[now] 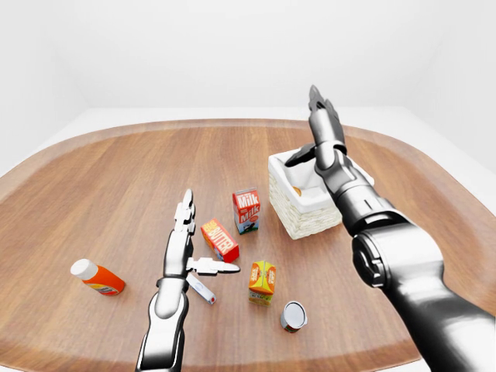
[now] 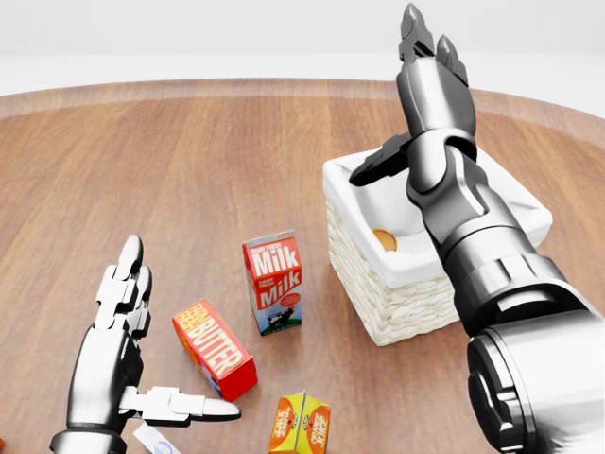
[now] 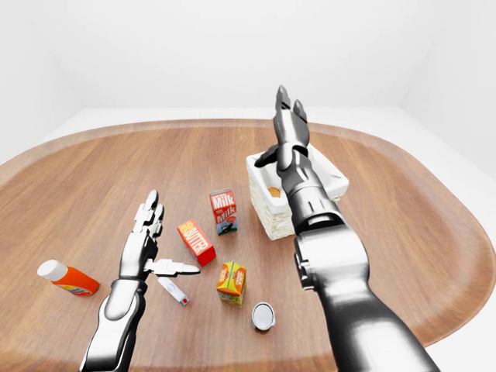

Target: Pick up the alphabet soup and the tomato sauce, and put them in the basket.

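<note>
where the left-eye view's lower edge begins, a can [image 1: 294,315] stands upright on the wooden table [image 1: 93,186], nothing gripping it; its label cannot be read. just above sit an orange juice carton [image 1: 262,281], the butter box [image 2: 214,348] and the milk carton [image 2: 273,282]. the left hand [image 2: 128,350] hovers beside the butter, fingers spread. farther up, the right hand [image 2: 430,90] stands over the basket [image 2: 378,293], fingers straight and splayed, empty; an orange-topped can [image 2: 385,239] rests inside.

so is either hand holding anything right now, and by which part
Nothing is held: the left hand is open above the table, and the right hand is open over the basket.
</note>
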Controlling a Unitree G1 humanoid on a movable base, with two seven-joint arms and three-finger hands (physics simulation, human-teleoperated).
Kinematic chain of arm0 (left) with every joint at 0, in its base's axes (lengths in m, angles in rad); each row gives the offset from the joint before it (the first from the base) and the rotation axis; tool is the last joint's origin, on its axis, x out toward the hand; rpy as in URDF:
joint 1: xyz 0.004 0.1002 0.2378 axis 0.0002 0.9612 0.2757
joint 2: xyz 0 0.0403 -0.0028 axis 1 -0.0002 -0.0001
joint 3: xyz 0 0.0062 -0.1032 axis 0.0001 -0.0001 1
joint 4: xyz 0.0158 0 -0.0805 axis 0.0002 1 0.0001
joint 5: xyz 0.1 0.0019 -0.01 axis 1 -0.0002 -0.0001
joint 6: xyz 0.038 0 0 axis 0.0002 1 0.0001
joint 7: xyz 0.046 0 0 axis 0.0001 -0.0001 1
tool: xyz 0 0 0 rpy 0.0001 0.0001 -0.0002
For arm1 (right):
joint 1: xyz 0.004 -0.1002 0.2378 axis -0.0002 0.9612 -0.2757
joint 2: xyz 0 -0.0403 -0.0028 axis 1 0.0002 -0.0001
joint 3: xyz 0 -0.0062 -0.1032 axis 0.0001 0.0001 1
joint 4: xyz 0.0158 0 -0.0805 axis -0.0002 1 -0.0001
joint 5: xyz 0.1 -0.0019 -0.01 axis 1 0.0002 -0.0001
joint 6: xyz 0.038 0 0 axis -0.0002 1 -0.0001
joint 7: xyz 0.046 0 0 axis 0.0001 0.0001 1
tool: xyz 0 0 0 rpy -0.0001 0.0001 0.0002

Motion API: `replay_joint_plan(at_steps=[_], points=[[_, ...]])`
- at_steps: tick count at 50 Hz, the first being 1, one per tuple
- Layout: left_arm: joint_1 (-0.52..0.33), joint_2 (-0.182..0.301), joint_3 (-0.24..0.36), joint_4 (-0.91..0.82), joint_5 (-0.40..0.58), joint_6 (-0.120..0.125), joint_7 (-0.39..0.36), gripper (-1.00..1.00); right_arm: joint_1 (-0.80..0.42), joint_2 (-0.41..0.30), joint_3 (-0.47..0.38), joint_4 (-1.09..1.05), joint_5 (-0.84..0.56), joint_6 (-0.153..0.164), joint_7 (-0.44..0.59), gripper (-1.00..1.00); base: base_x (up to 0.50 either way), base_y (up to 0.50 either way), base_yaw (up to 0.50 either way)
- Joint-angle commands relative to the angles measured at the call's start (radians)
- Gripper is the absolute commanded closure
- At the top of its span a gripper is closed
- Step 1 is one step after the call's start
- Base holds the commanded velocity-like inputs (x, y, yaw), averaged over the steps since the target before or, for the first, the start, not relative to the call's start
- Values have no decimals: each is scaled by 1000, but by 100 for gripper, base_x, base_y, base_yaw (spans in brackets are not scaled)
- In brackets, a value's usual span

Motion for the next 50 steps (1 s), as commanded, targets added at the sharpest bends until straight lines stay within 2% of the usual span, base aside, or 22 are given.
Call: replay_joint_plan(at_steps=[1,23,38,43,50], points=[[-5,1,2,7,-4,0,-2,-100,2,4,-4,-33,85,0,5,-100,0,0,0],[-5,1,2,7,-4,0,-2,-100,42,17,10,-126,149,0,9,-100,0,0,0],[-14,0,8,8,-11,0,5,-100,117,32,10,-290,200,0,49,-100,0,0,0],[-16,0,8,12,-13,0,7,-100,153,46,11,-392,216,0,77,-100,0,0,0],[-14,1,7,13,-11,0,7,-100,246,81,15,-672,249,0,140,-100,0,0,0]])
